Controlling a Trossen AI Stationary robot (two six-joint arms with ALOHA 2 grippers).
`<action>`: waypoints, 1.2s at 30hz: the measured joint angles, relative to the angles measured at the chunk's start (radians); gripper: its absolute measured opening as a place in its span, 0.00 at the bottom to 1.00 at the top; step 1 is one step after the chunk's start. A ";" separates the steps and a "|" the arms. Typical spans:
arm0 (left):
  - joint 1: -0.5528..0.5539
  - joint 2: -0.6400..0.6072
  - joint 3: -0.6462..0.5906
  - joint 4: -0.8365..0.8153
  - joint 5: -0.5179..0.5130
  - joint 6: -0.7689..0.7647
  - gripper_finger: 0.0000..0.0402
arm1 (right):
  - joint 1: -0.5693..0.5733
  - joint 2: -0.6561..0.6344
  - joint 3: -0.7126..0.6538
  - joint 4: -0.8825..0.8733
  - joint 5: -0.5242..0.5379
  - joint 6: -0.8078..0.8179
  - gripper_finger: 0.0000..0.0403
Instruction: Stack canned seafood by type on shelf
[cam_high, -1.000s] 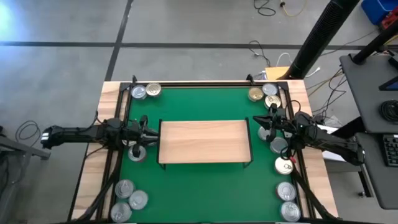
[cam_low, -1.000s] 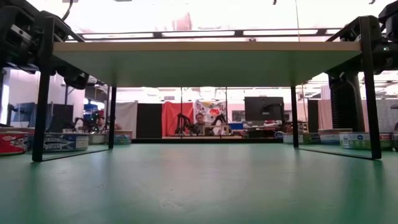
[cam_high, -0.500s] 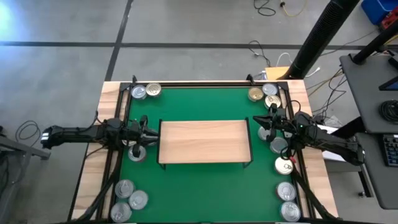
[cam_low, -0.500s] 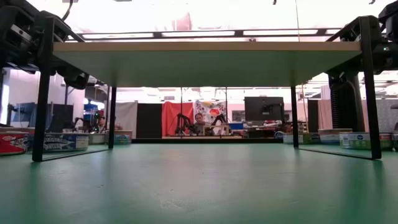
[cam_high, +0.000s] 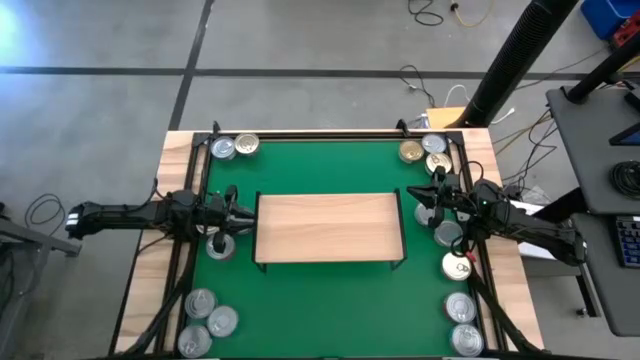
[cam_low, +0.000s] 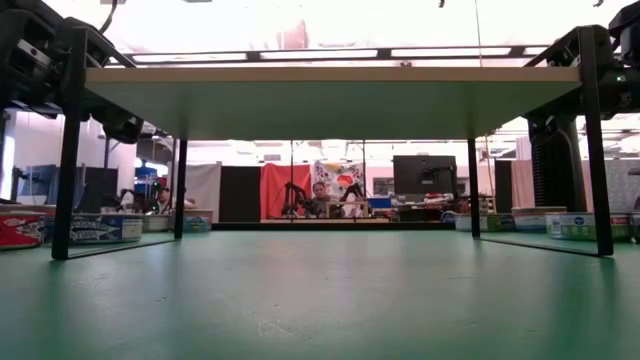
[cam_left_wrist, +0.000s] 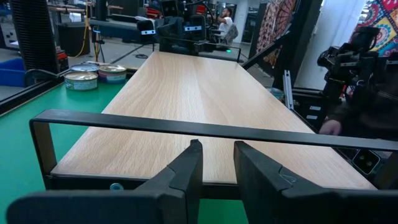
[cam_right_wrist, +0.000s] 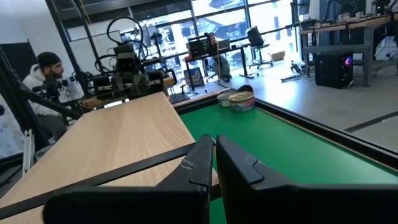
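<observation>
While my left pincer (cam_high: 243, 216) hangs slightly parted and empty at the bare shelf's (cam_high: 328, 226) nine o'clock end, its nearest tin (cam_high: 219, 246) lies just beneath, right pincer (cam_high: 425, 202) clenched opposite.

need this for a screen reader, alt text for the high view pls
An empty light-wood shelf stands mid green mat, with the left gripper and right gripper at its two ends, neither holding anything. Round tins sit clustered near the mat's corners and right edge.
</observation>
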 joint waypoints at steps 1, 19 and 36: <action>0.000 0.000 0.000 0.000 0.000 0.000 0.19 | 0.000 0.000 0.000 0.000 0.000 0.000 0.03; 0.000 0.000 0.000 0.000 0.000 0.000 0.19 | 0.000 0.000 0.000 0.004 0.000 0.001 0.03; 0.000 0.000 0.000 0.000 0.000 0.000 0.19 | 0.000 0.123 0.225 -0.273 0.387 -0.022 0.03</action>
